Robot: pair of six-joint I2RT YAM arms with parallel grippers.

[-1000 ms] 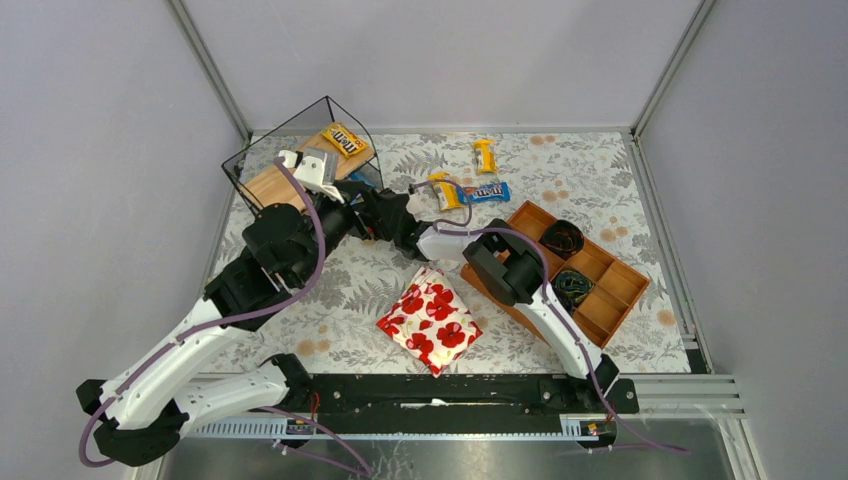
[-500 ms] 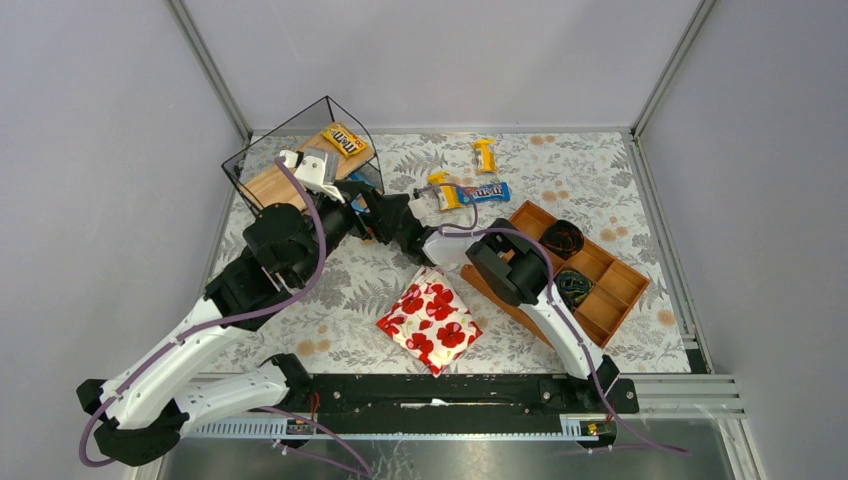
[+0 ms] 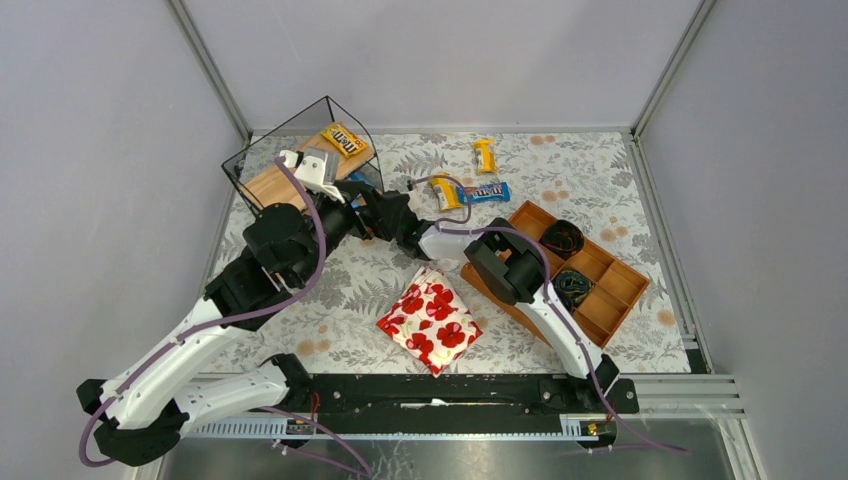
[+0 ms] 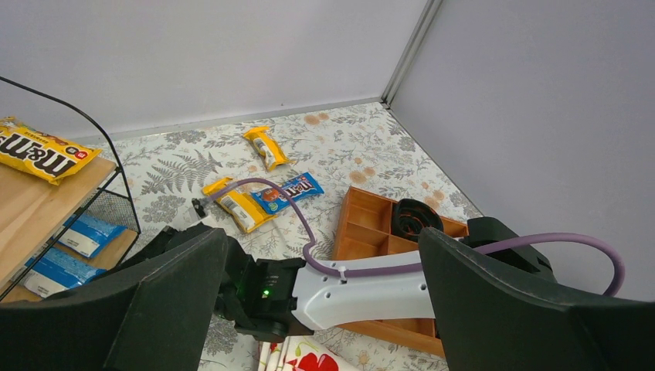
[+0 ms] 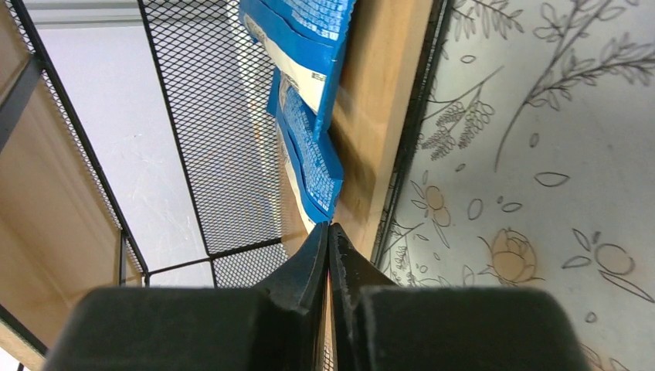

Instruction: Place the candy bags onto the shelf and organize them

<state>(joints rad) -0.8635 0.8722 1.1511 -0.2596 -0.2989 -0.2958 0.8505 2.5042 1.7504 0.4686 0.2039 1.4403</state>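
The shelf [image 3: 262, 185], black wire with wooden planks, stands at the far left. A yellow candy bag [image 3: 345, 140] lies on its top plank. In the right wrist view, two blue candy bags [image 5: 309, 158] [image 5: 305, 39] rest on the lower plank [image 5: 378, 116]. My right gripper [image 5: 328, 226] is shut, its tips pinching the near corner of the closer blue bag. My left gripper [image 4: 323, 255] hangs wide open and empty above the right arm's wrist. Two yellow bags [image 3: 485, 155] [image 3: 447, 193] and one blue bag [image 3: 486, 190] lie on the table.
A white pouch with red poppies [image 3: 430, 320] lies near the table's front, by the right arm. A reddish-brown compartment tray [image 3: 527, 215] with dark coiled items sits at the right. Grey walls enclose the table.
My right gripper's jaws have come together at the corner of the blue bag on the lower plank. Both arms have stayed almost in place.
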